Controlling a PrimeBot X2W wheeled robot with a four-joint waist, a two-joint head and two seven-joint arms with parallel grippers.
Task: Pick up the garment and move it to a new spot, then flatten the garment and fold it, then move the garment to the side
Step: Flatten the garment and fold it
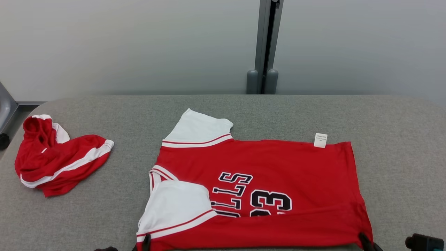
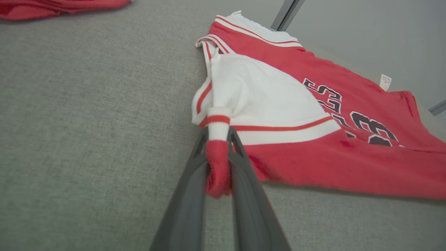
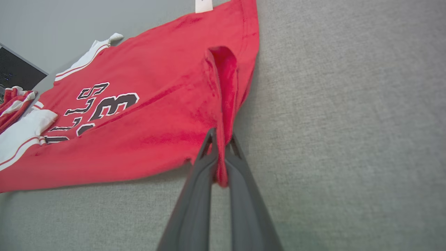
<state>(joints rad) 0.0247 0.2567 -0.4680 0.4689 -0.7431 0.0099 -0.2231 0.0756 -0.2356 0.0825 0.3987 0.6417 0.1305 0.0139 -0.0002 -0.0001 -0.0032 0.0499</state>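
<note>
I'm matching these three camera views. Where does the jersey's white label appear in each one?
Head view: white label on the far edge of the red jersey, right of centre.
Left wrist view: far right, upper half.
Right wrist view: top edge, just left of the middle.
Shared landmark: the black number 23 printed on the jersey.

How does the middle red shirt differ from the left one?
The jersey lies spread out; the left garment is crumpled. The jersey shows black lettering; the left garment shows none. The left gripper's and right gripper's jaws pinch the jersey; the left garment lies untouched. Both are red with white trim.
</note>
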